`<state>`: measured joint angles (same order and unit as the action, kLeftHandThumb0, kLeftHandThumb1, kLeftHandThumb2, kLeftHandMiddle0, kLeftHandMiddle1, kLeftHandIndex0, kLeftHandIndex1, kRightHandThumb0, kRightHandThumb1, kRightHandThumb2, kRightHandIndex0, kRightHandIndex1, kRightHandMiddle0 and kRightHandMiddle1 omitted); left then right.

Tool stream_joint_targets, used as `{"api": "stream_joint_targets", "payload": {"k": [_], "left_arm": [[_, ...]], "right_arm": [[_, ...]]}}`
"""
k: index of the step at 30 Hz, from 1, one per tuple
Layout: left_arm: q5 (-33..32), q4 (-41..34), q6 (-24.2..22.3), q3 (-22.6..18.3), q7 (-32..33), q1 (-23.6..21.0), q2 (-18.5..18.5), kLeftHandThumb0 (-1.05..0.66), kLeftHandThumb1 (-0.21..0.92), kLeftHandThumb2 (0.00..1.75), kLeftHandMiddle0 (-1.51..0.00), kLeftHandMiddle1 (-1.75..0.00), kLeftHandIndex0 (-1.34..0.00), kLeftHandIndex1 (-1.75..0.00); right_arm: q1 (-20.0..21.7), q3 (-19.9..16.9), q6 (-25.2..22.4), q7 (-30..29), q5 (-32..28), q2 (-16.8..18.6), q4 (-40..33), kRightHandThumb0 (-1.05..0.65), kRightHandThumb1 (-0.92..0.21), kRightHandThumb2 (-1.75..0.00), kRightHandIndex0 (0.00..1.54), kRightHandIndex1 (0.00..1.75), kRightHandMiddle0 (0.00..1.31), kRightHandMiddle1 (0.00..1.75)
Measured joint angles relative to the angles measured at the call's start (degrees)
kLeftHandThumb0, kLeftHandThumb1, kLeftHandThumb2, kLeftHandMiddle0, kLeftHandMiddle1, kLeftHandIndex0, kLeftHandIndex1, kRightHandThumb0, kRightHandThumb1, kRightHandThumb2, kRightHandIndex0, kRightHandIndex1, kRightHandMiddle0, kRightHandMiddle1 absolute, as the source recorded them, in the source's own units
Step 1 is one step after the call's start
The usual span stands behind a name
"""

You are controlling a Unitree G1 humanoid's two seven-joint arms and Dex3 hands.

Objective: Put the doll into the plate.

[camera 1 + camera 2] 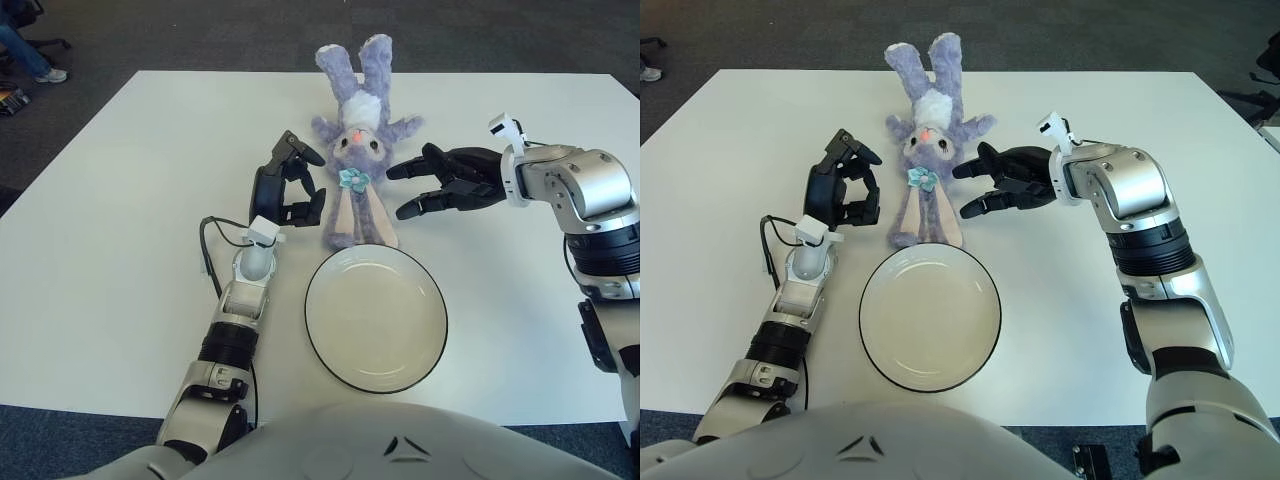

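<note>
Each robot hand, left (287,187) and right (447,181), flanks the doll (356,150), fingers spread, grasping nothing.

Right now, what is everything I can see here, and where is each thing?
doll: one, purple and white plush rabbit with a blue bow, lying on the table just beyond the plate, between the two hands.
plate: one, cream with a dark rim, nothing in it, near the front edge of the table.
table: one, white, holding the doll and the plate.
cable: one, black, looping beside the left wrist.
left hand: one, black, fingers open, just left of the doll, holding nothing.
right hand: one, black, fingers spread, just right of the doll, holding nothing.
</note>
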<state>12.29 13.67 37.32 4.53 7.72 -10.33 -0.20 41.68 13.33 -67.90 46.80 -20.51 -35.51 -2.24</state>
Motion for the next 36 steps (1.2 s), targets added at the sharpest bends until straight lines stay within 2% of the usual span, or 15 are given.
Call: {"api": "stream_joint_targets", "payload": {"k": [4,11,15,22,26,36], "left_arm": [[0.07,0.00,0.26,0.04,0.42,0.00,-0.08,-0.42,0.51,1.07,-0.98,-1.75,-0.46,-1.75],[0.06,-0.02,0.26,0.17,0.42,0.00,-0.21,-0.42,0.51,1.07,-0.98,-1.75,-0.46,-1.75],[0.14,-0.05,0.26,0.19,0.43,0.00,-0.19,-0.42,0.51,1.07,-0.99,-1.75,-0.46,-1.75],[0.60,-0.24,0.26,0.19,0.56,0.07,-0.21,-0.42,0.51,1.07,-0.97,-1.75,-0.46,-1.75],[0.69,-0.33,0.27,0.19,0.85,0.13,-0.22,-0.42,0.52,1.06,-0.97,-1.75,-0.45,-1.75],[0.88,-0.50,0.27,0.24,1.09,0.21,-0.18,-0.42,0.53,1.05,-1.00,-1.75,-0.45,-1.75]], "right_arm": [[0.96,1.42,2.03,0.46,0.90,0.16,2.20,-0.89,-0.92,-1.11,0.23,0.65,0.00,0.39],[1.22,2.12,4.85,0.62,1.60,1.42,5.83,-0.90,-0.92,-1.12,0.25,0.63,0.00,0.35],[1.22,2.11,4.84,0.62,1.58,2.25,6.90,-0.91,-0.92,-1.11,0.26,0.63,0.00,0.35],[1.94,3.10,3.77,1.27,1.53,2.80,7.92,-0.93,-0.92,-1.04,0.35,0.69,0.00,0.52],[3.00,3.55,2.22,1.79,1.41,2.93,8.42,-0.94,-0.92,-1.04,0.36,0.70,0.00,0.50],[5.35,6.48,2.17,3.74,1.82,2.91,9.96,-0.94,-0.92,-1.06,0.36,0.70,0.00,0.47]]}}
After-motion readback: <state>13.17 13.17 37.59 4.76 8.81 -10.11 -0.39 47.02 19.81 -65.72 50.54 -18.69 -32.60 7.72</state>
